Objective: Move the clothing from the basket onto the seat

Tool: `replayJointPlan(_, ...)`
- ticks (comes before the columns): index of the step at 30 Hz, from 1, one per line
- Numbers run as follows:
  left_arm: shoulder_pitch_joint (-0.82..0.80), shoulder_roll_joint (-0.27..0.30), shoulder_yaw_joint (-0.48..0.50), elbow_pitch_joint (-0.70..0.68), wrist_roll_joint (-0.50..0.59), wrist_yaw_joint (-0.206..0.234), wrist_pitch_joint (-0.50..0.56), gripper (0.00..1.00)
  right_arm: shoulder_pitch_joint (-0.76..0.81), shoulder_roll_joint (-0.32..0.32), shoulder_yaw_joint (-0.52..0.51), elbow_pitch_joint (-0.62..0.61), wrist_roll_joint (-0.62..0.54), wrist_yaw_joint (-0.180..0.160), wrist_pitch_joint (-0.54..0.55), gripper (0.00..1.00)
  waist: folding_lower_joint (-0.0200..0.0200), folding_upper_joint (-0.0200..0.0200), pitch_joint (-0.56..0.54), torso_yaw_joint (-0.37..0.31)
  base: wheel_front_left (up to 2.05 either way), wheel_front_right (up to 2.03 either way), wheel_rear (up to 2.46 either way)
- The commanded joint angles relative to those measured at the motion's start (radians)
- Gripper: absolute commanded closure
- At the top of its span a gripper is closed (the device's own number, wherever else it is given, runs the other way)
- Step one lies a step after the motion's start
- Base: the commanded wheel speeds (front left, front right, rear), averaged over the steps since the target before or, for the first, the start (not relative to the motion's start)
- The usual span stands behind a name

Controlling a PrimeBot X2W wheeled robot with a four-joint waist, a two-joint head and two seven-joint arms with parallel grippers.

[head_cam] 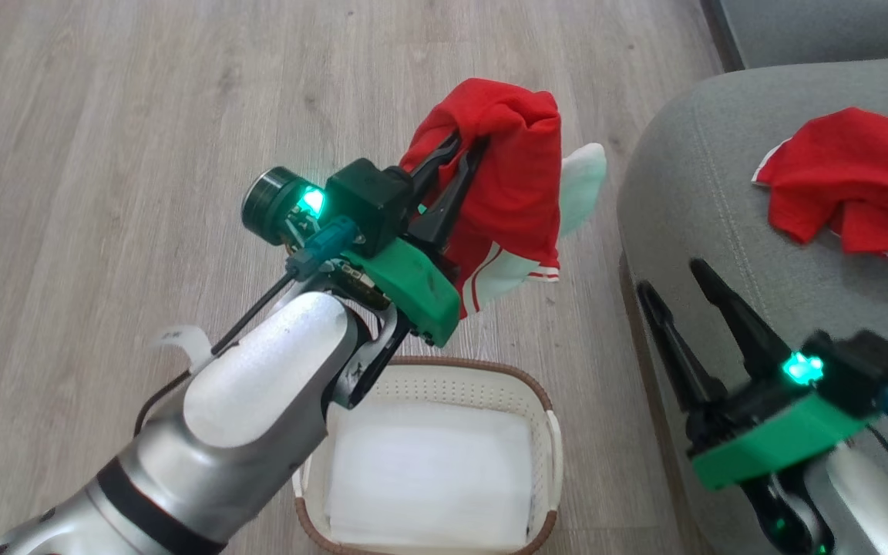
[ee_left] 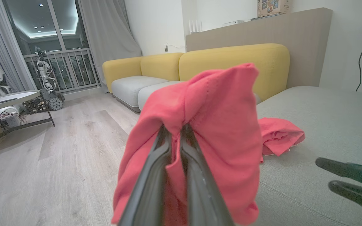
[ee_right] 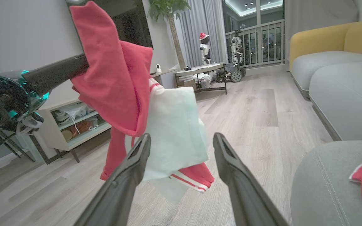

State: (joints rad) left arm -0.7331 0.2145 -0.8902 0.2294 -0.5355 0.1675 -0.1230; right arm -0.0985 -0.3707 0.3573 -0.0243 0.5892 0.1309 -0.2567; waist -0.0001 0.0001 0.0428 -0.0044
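Note:
My left gripper [head_cam: 469,140] is shut on a red garment with white panels and stripes [head_cam: 517,200], held in the air above the floor, between the basket and the seat. That garment [ee_left: 212,131] drapes over the closed fingers [ee_left: 156,175] in the left wrist view, and hangs at the left [ee_right: 118,78] in the right wrist view. A second red garment with white edging [head_cam: 852,181] lies on the grey-green seat [head_cam: 721,200]. The white basket [head_cam: 544,432] below holds a flat white sheet. My right gripper [head_cam: 671,277] stands open over the seat's front edge.
Wooden floor [head_cam: 143,139] spreads to the left. A yellow sofa [ee_left: 231,62] stands behind the seat. A low table [ee_right: 200,67] and a white shelf unit [ee_right: 74,122] are farther off.

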Motion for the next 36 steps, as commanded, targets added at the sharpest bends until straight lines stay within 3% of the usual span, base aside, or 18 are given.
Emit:
replayJointPlan(1,-0.070,0.014,0.043,-0.036,0.002,0.005,0.003,1.00,-0.057,-0.025,0.019,-0.027,-0.004,0.000,-0.005,0.00,0.0001,-0.0001,0.004,0.002,0.00,0.00,0.00)
replayJointPlan(18,-0.090,-0.035,0.001,-0.021,0.006,-0.004,-0.002,1.00,-0.359,-0.076,0.352,0.155,0.045,0.000,-0.005,0.00,0.0001,-0.0001,0.032,0.052,0.00,0.00,0.00)
replayJointPlan(36,-0.086,-0.066,-0.035,0.009,-0.004,-0.015,-0.011,1.00,-0.526,-0.010,0.462,0.346,0.079,0.000,-0.005,0.00,0.0001,-0.0001,0.034,0.112,0.00,0.00,0.00)
